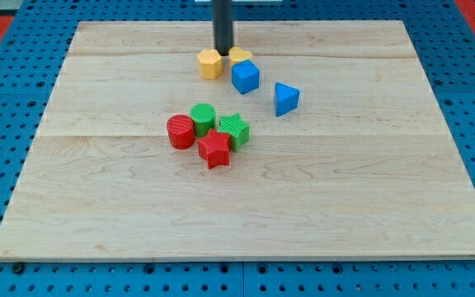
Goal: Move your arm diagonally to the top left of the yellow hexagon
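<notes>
My tip point(223, 50), a bare dark rod end with no jaws, holds nothing; it sits between the yellow plastic hexagon block point(210, 63) and another yellow block point(240, 56), near the wooden board's point(345, 206) top edge.

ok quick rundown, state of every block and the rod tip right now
my tip: down on the board, between the two yellow blocks, at their top edge
yellow hexagon: flat, just left of the tip
second yellow block: right of the tip, partly hidden, against the blue cube
blue cube: upright
blue triangular block: standing alone
red cylinder, green cylinder, green star, red star: clustered, touching
</notes>
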